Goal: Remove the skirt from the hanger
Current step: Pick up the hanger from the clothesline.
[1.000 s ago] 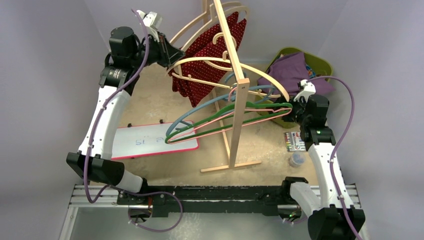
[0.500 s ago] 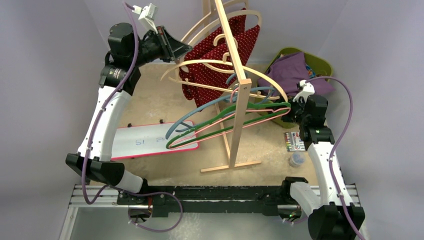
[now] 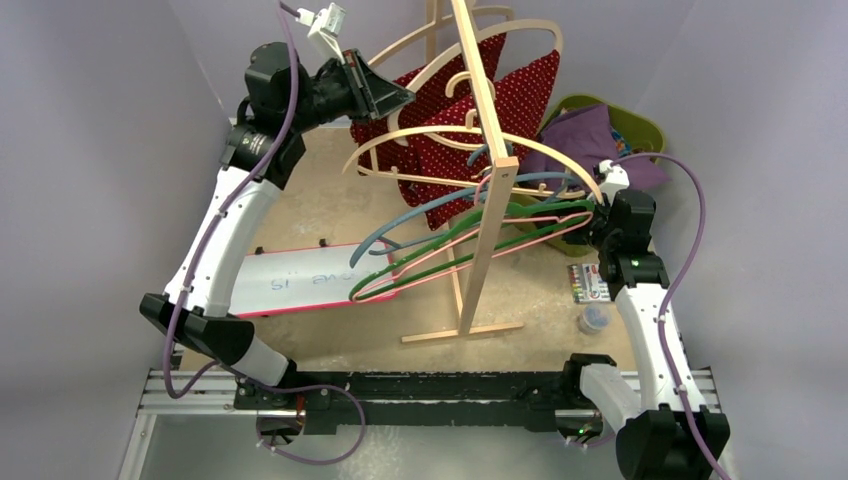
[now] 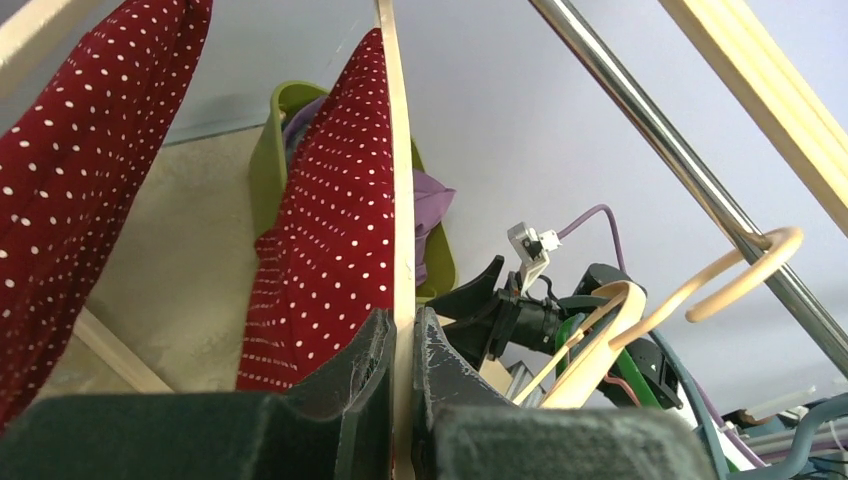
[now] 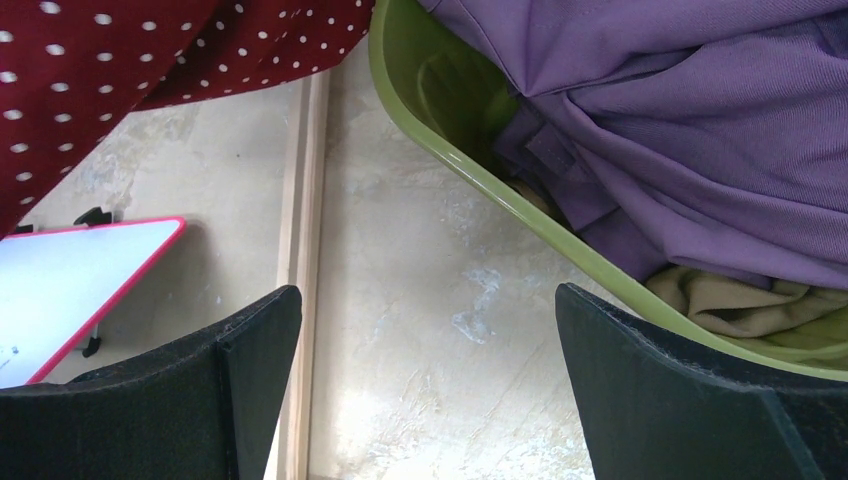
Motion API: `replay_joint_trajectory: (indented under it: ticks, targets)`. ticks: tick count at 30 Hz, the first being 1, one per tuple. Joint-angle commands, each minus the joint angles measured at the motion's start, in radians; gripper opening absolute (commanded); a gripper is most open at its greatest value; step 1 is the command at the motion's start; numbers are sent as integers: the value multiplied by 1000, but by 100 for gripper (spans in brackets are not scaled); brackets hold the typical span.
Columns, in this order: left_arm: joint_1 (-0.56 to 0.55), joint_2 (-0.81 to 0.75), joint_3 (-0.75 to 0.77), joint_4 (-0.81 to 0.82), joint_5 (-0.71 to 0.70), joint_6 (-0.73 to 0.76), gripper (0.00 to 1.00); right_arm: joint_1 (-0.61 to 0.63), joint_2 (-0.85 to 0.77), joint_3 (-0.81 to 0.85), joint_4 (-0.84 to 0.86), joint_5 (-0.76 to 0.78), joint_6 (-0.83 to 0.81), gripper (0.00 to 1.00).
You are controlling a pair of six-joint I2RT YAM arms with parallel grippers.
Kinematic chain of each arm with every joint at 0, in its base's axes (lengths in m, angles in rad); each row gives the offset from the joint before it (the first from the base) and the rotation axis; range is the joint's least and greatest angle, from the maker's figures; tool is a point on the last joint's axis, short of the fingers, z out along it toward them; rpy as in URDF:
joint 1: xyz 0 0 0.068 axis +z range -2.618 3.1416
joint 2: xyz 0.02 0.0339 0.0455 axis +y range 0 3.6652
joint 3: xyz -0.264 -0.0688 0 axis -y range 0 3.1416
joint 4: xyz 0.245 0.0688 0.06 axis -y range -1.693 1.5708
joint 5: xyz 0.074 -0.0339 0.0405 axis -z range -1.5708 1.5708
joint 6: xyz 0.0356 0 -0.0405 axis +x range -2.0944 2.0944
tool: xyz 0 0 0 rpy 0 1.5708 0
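the step in hand is lifting the hanger; the pulling-off has not begun. the left gripper (image 3: 388, 96) is raised at the far left of the rack, and the left wrist view shows its jaws clenched on the thin edge of the wooden hanger (image 4: 404, 190), with the wood pinched flat between the two pads. the skirt (image 3: 437, 170), dark red with white dots, is draped on that hanger at the far middle of the scene. its cloth hangs in folds on both sides of the wooden post (image 3: 490, 200), and one fold lies just beside the gripped edge.

the right gripper (image 5: 425, 330) has its jaws released wide and holds nothing. it sits at the right, close to the right ends of the plastic hangers (image 3: 450, 235). it looks down on bare floor beside the green basket (image 5: 450, 165) holding purple cloth (image 5: 680, 120). a corner of the skirt shows at the top left of its view, apart from the fingers.

judging from this, the next move falls to the right arm. it needs to stay where it is, close to the right ends of the plastic hangers, and close its jaws there.
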Motion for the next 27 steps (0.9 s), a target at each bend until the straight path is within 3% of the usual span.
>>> replay_joint_trajectory:
  ticks: [1, 7, 16, 21, 24, 27]
  targets:
    - [-24, -12, 71, 137, 3, -38, 0, -2, -14, 1, 35, -15, -7, 97]
    - [-29, -43, 73, 163, 22, -55, 0, -2, -10, 0, 36, -18, -6, 97]
    - [-52, -144, 23, 100, 58, 128, 0, -2, 0, 0, 41, -24, -6, 97]
    - [-89, -125, 82, -21, 14, 191, 0, -2, 2, 1, 40, -24, -5, 98]
    - [-91, -85, 151, -88, -75, 88, 0, -3, 0, 3, 34, -22, -5, 98]
    - [-92, -70, 147, -2, -47, -72, 0, -2, -8, 2, 32, -18, -6, 98]
